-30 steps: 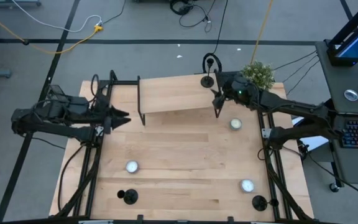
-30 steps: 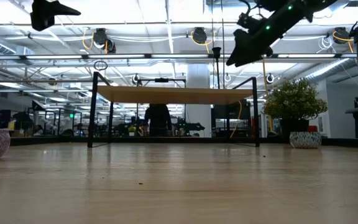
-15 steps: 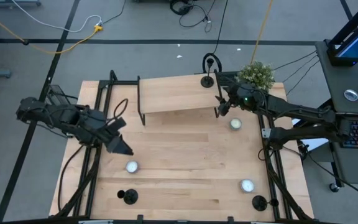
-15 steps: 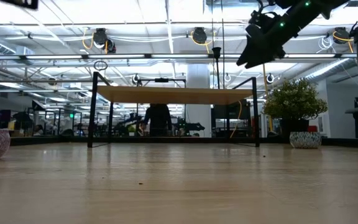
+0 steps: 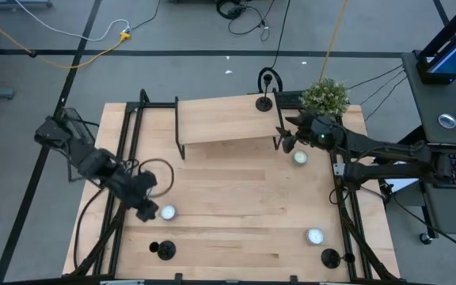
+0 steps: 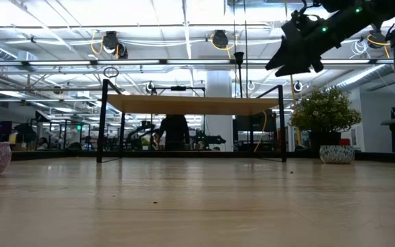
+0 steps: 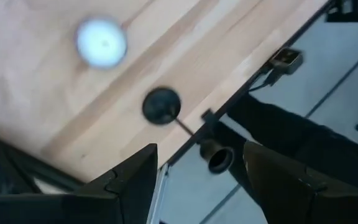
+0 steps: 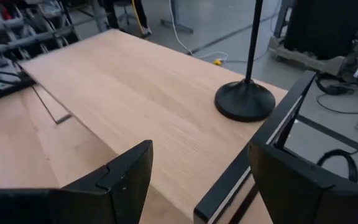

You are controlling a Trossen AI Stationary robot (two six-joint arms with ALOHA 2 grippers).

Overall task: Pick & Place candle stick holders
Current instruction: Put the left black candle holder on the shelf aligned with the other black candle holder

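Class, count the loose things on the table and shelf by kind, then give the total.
Black holders: 3
White tealights: 3
Potted plant: 1
Total: 7

Worktop (image 5: 236, 198): light wood planks, dark frame rails along left and right edges. At the far middle stands a raised wooden shelf (image 5: 220, 120) on thin black legs (legs rest directly on the worktop).

On the shelf, far right corner: one candle stick holder (image 5: 264, 103), upright.

On the worktop itself:
- candle stick holder (image 5: 165, 250) near the near-left edge
- candle stick holder (image 5: 331, 258) at the near-right corner
- three white tealights: left (image 5: 167, 211), near right (image 5: 315, 236), far right (image 5: 299, 157)
- potted plant (image 5: 325, 96) at the far-right corner
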